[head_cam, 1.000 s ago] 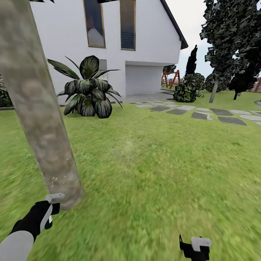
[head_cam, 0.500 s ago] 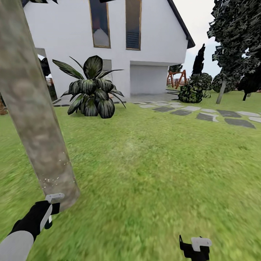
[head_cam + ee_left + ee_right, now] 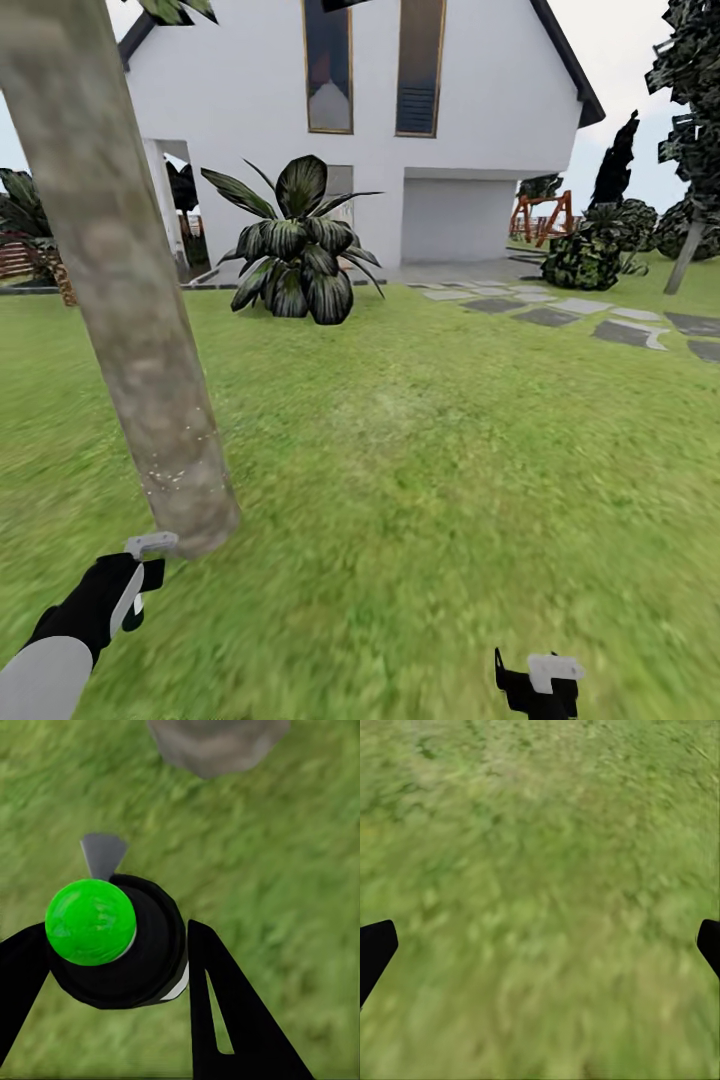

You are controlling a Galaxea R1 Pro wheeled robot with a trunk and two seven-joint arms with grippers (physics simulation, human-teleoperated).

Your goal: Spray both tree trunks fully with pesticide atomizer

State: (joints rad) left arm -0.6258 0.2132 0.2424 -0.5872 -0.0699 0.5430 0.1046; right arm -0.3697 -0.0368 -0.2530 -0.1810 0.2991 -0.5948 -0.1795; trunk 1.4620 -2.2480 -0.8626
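The pesticide atomizer [image 3: 112, 941] sits clamped in the left hand [image 3: 112, 967]: in the left wrist view its round black body with a bright green cap [image 3: 90, 921] fills the space between the two black fingers [image 3: 225, 1020], which press against its sides, and a small grey nozzle [image 3: 102, 853] juts from it toward the base of the tree trunk [image 3: 217, 746]. In the head view the left hand [image 3: 135, 590] is low at the left, with the atomizer showing just below the black hand, right beside the foot of the trunk [image 3: 120, 280]. The trunk is a thick, mottled grey-beige column leaning up to the top left corner; fine white specks of pesticide [image 3: 175, 470] dot its lower part, just above the atomizer.

The right hand [image 3: 538, 685] hangs low at the right, well apart from the trunk, over bare grass [image 3: 420, 500]. In the right wrist view its fingertips [image 3: 375, 949] stand wide apart at the two edges with nothing between them but lawn.

Farther off stand a broad-leaved dark plant [image 3: 295, 255], a white house [image 3: 460, 120], grey stepping slabs [image 3: 560, 315] and dark shrubs [image 3: 590, 255].
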